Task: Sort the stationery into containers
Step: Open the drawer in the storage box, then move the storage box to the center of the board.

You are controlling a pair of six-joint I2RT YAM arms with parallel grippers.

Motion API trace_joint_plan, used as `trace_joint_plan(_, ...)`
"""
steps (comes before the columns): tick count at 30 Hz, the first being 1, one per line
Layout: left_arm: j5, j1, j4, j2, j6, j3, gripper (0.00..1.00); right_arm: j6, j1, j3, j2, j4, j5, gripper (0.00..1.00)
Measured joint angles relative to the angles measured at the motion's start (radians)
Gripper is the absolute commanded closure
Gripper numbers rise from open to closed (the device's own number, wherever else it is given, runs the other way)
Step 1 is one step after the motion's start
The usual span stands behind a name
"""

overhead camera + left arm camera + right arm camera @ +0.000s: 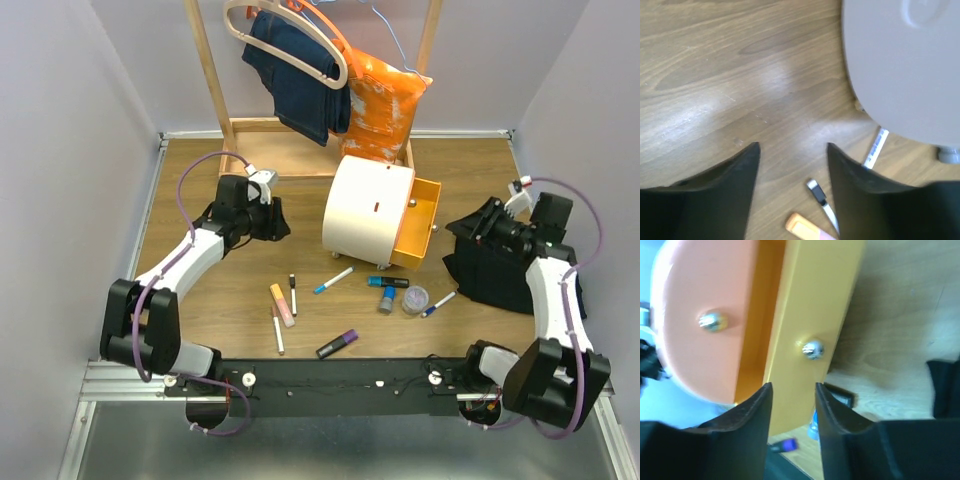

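Stationery: no piece is seen inside a drawer; every piece in view lies loose on the wooden tabletop, so the sorting is judged barely begun.
Left claw (792, 147): spread and empty, with bare wood seen between its fingers.
Under the left claw, toward its base: a black-capped white pen (822, 202) and an orange-pink marker (802, 227), neither touched.
Beyond the left claw's right finger: a blue-capped white pen (875, 149), lying at the foot of the cream cabinet (900, 65).
Right claw (792, 387): released, jaws apart with nothing gripped.
Straight ahead of the right claw: the knob (812, 349) of the pulled-out drawer (815, 290), clear of the fingertips.
Beside that, farther off: the closed drawer (705, 350), flush in the cabinet.
Out past the right claw, below the open drawer: a blue-capped marker (388, 282), a clear tape roll (415, 299) and a purple marker (337, 344).
Under the right arm: a dark cloth (495, 270), not counted as stationery.
Done: one drawer is pulled out; what shows of its inside appears empty.
Left: each pen, each marker and the tape roll are yet to be picked up and dropped in, and the second drawer is unopened.
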Motion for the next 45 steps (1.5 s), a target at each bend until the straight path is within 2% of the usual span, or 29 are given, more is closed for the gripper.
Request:
trace_joint_plan(1, 0.012, 0.0, 0.0, -0.016, 0.001, -0.005, 1.0, -0.037, 0.0, 0.028, -0.019, -0.032, 0.008, 0.5)
trace_joint_plan(7, 0.162, -0.042, 0.005, -0.135, 0.0, -0.083, 1.0, -0.257, -0.004, 0.191, -0.129, -0.192, 0.055, 0.48)
trace_joint_plan(14, 0.294, -0.131, 0.026, -0.183, -0.024, -0.158, 1.0, -0.325, -0.004, 0.214, -0.243, -0.275, 0.088, 0.46)
trace_joint_plan(24, 0.311, -0.298, 0.171, -0.157, -0.025, -0.14, 1.0, -0.367, -0.005, 0.248, -0.313, -0.344, 0.087, 0.45)
trace_joint_plan(37, 0.262, -0.31, 0.325, 0.002, -0.059, -0.064, 1.0, -0.399, -0.005, 0.292, -0.323, -0.406, 0.087, 0.44)
trace_joint_plan(45, 0.254, -0.313, 0.356, 0.066, -0.092, -0.033, 1.0, -0.411, -0.005, 0.293, -0.309, -0.417, 0.087, 0.44)
